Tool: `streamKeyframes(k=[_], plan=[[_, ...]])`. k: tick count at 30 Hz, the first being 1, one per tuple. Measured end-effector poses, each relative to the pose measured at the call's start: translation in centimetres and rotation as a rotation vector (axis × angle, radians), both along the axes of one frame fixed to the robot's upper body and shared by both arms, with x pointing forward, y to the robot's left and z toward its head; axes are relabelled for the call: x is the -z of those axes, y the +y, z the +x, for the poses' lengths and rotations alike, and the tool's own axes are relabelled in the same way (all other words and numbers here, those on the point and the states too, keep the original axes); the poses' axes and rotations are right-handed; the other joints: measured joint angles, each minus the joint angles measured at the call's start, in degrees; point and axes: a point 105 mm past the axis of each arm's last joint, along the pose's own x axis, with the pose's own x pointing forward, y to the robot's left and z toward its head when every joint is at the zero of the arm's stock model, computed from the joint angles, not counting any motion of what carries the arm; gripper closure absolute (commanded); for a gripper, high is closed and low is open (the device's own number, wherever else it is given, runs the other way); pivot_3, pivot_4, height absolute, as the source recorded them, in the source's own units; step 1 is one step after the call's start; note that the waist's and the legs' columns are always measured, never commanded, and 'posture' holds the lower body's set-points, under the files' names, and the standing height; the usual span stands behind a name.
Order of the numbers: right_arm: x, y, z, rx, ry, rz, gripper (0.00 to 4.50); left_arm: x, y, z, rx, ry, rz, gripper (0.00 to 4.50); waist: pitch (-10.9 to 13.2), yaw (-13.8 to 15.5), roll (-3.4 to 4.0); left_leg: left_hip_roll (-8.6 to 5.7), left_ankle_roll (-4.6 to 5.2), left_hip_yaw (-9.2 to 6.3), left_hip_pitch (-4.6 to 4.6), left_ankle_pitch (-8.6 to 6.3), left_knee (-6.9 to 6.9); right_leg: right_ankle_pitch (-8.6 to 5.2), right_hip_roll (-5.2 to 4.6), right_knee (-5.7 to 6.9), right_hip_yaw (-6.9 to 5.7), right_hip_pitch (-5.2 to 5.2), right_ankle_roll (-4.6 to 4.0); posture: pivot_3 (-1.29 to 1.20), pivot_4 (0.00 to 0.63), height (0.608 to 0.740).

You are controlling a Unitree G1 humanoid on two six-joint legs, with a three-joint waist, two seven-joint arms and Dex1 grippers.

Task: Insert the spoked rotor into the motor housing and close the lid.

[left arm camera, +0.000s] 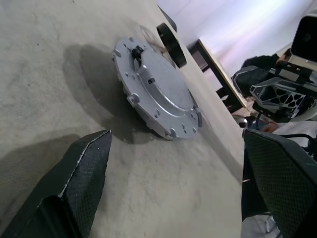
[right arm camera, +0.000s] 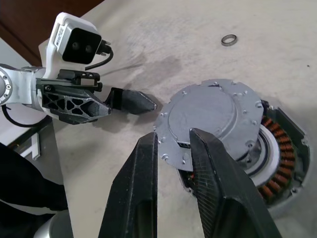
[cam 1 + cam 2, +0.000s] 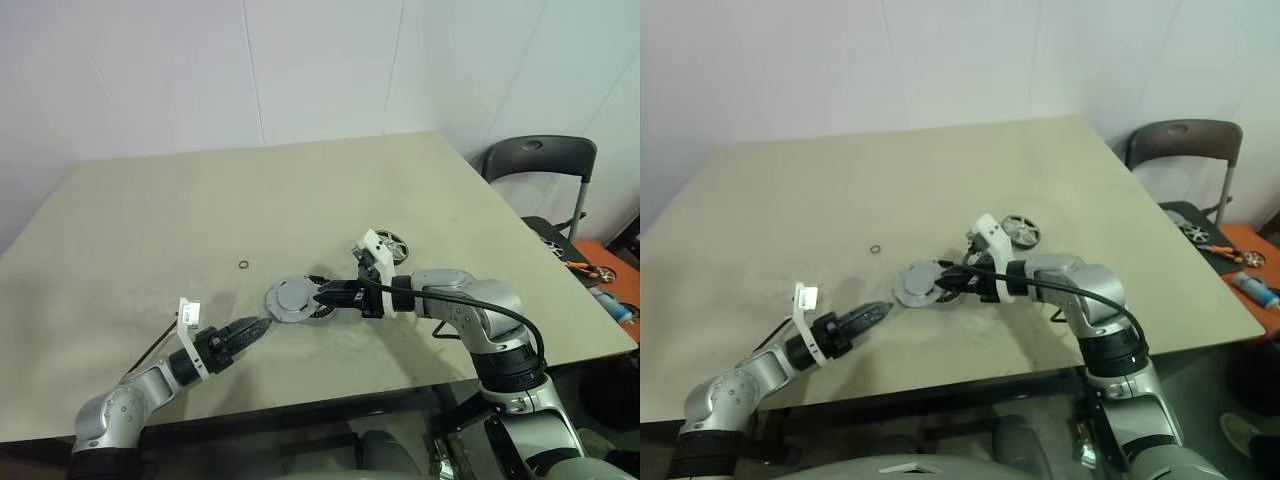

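The broad beige counter [image 3: 150, 220] carries all parts near its front-centre. A dark folding chair [image 3: 540, 165] stands off its far right corner.

The motor housing [image 2: 277, 158], a short silver metal cylinder with copper windings, sits at the counter's near centre. The lid [image 3: 291, 299], a flat round grey metal disc with bolt holes around its rim, lies tilted and offset to the left over the housing, leaving the windings exposed on the right.

The right hand [image 2: 173, 148] reaches in from the right, its fingers part open above the lid's right side. The left hand [image 3: 262, 327] hovers low just near-left of the lid, fingers spread wide and empty, pointing toward it.

The spoked rotor [image 3: 394, 246], a thin silver metal wheel, lies far-right of the housing, behind the right forearm, not inserted. A tiny metal ring [image 3: 244, 265] lies far-left.

Judgement: the lid must clear leftward; the right arm is nearer the rotor.
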Motion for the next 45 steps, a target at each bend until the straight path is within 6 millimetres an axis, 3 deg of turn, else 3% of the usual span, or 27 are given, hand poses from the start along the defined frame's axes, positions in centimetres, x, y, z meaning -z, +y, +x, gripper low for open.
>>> streamKeyframes(k=[8,16,36,39,42,45], plan=[[1.3,-0.3,-0.5,0.005,0.016,-0.032,3.44,0.0,-1.1,0.6,0.005,-0.022,-0.016,0.01,0.0,0.9,0.02,-0.06,-0.01,0.00,-0.02,0.01,0.11,-0.01,-0.06,-0.06,0.00,0.06,0.00,0.00,0.000,0.740],[1.3,-0.4,-0.3,0.021,0.001,-0.043,3.44,-0.4,-3.3,0.8,0.085,0.001,-0.071,0.01,0.0,0.7,0.01,-0.06,-0.01,0.00,-0.09,0.00,-0.03,-0.01,-0.06,-0.13,0.00,-0.04,0.02,0.00,0.000,0.740],[3.2,-1.6,-0.7,0.057,0.007,-0.105,3.44,-0.8,-4.8,0.0,0.096,-0.012,-0.065,0.01,0.1,0.5,-0.17,-0.06,0.00,0.02,-0.17,-0.01,-0.10,-0.03,-0.06,-0.20,0.01,-0.16,0.03,0.00,0.000,0.740],[3.4,-1.8,-0.8,0.058,0.008,-0.110,3.44,-1.6,-4.7,0.7,0.074,-0.034,-0.091,0.01,0.2,0.5,-0.22,-0.06,0.00,0.02,-0.20,-0.01,-0.10,-0.03,-0.06,-0.20,0.00,-0.18,0.03,0.00,0.000,0.740],[3.4,-1.8,-0.7,0.058,0.004,-0.110,3.44,-3.8,-4.6,1.7,0.053,-0.095,-0.145,0.01,0.2,0.5,-0.29,-0.05,-0.01,0.02,-0.21,-0.01,-0.10,-0.03,-0.05,-0.20,0.00,-0.19,0.03,0.00,0.000,0.740],[3.5,-1.8,-0.8,0.059,0.005,-0.111,3.44,-5.4,-4.7,1.5,0.075,-0.141,-0.176,0.01,0.2,0.4,-0.28,-0.05,-0.01,0.02,-0.25,-0.01,-0.12,-0.03,-0.06,-0.25,0.01,-0.21,0.04,0.00,0.000,0.740]])
